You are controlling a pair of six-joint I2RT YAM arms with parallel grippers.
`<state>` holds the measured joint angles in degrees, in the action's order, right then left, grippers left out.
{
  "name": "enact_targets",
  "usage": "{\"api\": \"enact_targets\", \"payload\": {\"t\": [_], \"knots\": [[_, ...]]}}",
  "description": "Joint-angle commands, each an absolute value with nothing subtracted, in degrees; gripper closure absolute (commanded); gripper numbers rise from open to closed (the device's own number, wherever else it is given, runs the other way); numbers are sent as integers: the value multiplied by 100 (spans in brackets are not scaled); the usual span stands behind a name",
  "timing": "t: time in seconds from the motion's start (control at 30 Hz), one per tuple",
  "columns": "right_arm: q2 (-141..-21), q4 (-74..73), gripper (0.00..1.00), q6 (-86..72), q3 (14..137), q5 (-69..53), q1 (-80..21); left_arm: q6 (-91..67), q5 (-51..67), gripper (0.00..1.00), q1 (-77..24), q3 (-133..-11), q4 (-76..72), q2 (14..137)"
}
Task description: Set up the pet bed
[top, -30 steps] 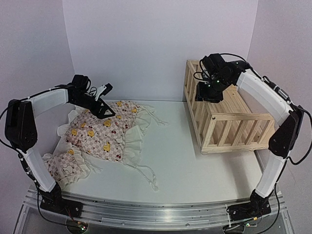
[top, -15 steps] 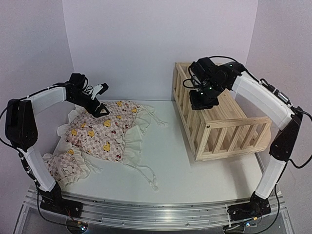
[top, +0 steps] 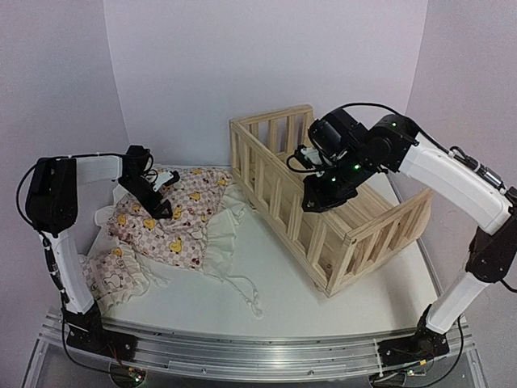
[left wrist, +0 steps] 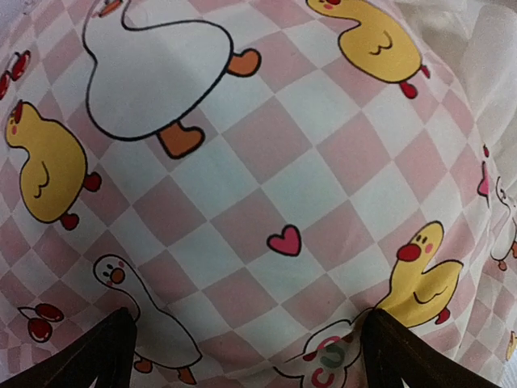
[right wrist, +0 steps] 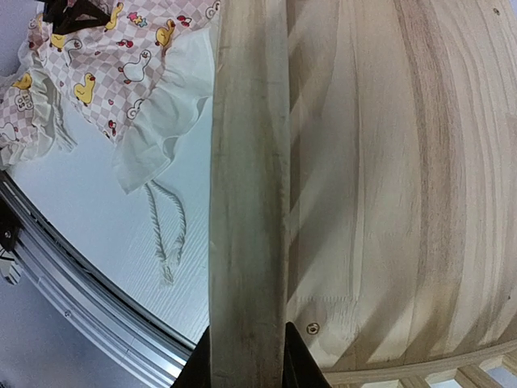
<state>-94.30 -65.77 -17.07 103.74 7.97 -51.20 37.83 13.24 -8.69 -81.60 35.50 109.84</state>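
The pine pet bed frame (top: 347,234) stands right of centre, turned at an angle. My right gripper (top: 319,196) is shut on its long top rail (right wrist: 246,186), with one finger on each side of the rail. The checked cushion (top: 166,222) with ducks and cherries lies at the left, its tie strings (top: 242,291) trailing toward the front. My left gripper (top: 159,204) is down on the cushion's back part, open, its fingertips (left wrist: 105,356) pressing into the fabric (left wrist: 266,186) on either side. The cushion also shows in the right wrist view (right wrist: 121,56).
A small matching pillow (top: 109,275) lies at the front left. White walls close in the back and both sides. The metal rail (top: 258,356) runs along the near edge.
My right gripper has dragged and swung the frame leftward toward the middle, turning it at an angle. My left gripper has dropped from above the cushion down onto it.
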Motion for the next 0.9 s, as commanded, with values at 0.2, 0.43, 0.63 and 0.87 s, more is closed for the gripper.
{"api": "enact_targets", "payload": {"t": [0.2, 0.43, 0.63, 0.87], "knots": [[-9378, -6237, 78, -1272, 10589, -326, -5192, 3696, 1925, 92, -888, -8445, 3941, 11127], [-9233, -6136, 59, -1296, 10784, -360, -5193, 3119, 1998, 100, -659, -9844, 3658, 10494], [-8762, -5702, 36, -1223, 10948, -3, -5194, 3644, 1851, 100, -647, -11407, 3657, 10086], [-7805, -4473, 20, -993, 10352, 249, -5194, 3792, 2074, 100, -655, -13187, 3409, 9848]]}}
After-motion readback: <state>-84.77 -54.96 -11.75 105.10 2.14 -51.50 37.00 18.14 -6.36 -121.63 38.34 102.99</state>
